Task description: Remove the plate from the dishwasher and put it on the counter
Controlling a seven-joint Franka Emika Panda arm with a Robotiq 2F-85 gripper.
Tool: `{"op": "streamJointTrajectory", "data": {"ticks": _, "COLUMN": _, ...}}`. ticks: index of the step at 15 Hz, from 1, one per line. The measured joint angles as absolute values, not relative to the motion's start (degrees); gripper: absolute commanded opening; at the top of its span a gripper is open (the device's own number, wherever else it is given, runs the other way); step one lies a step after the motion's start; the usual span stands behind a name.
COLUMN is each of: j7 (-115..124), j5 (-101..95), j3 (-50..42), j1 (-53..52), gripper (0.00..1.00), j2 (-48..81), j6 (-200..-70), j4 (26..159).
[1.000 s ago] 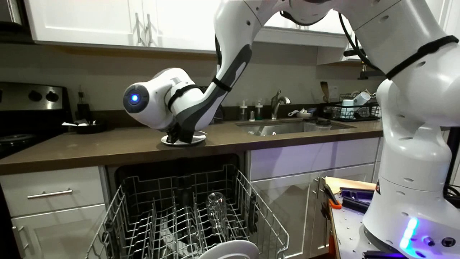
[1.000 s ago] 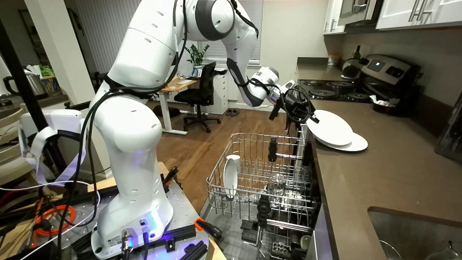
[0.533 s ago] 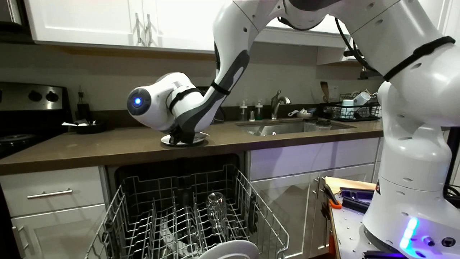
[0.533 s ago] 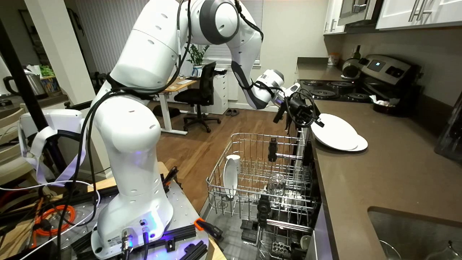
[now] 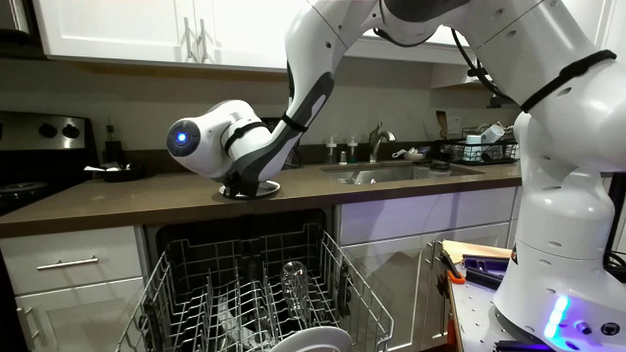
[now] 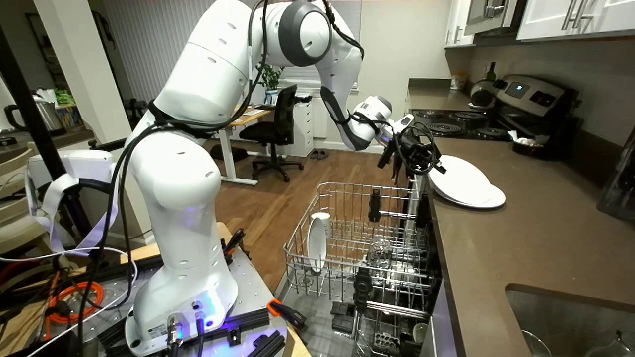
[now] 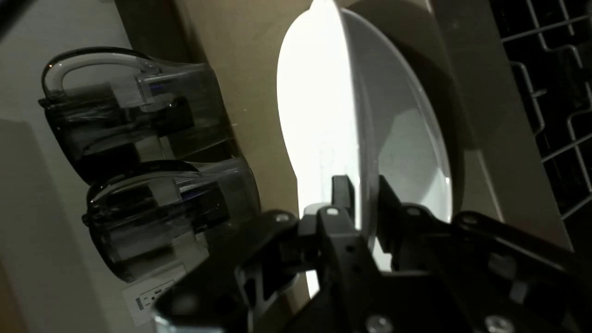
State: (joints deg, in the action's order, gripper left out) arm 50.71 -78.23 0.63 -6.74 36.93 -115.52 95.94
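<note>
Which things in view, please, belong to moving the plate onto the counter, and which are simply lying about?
Part of the job: the held plate; the tool, closed on it; the dishwasher and its rack; the counter.
Probably just lying about: the lower plate; the standing plate and clear glass in the rack; two clear jugs; two pump bottles.

The wrist view is dim, the upper plate (image 7: 330, 106) glaring blank white, with shadow on the counter (image 7: 245, 69) at right; in both exterior views, blue light glows on the robot's base (image 5: 555, 293).

No readable text, stove display (image 6: 517, 89) illegible
</note>
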Motion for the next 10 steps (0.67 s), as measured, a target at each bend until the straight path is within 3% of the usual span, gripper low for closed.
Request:
{"op": "streamJointTrajectory", "data": {"ticks": 7, "j7": 49.1, "j5": -78.1, "j3": 0.0, "j1": -6.4, "gripper": 0.09, "j2": 40.3, "j6": -115.2, "j4": 90.9}}
{"op": "streamJointTrajectory", "data": {"ticks": 8, "j7": 48.8, "j5": -78.0, "j3": 0.0, "j1": -6.3, "gripper": 0.18, "j2": 40.6, "j6": -115.2, "j4": 90.4}}
{"op": "streamJointTrajectory", "data": {"ticks": 10, "j7": 48.1, "j5": -77.5, "j3": 0.0, "j1": -6.1, "gripper": 0.23, "j2": 41.0, "j6": -115.2, "j4": 89.7}}
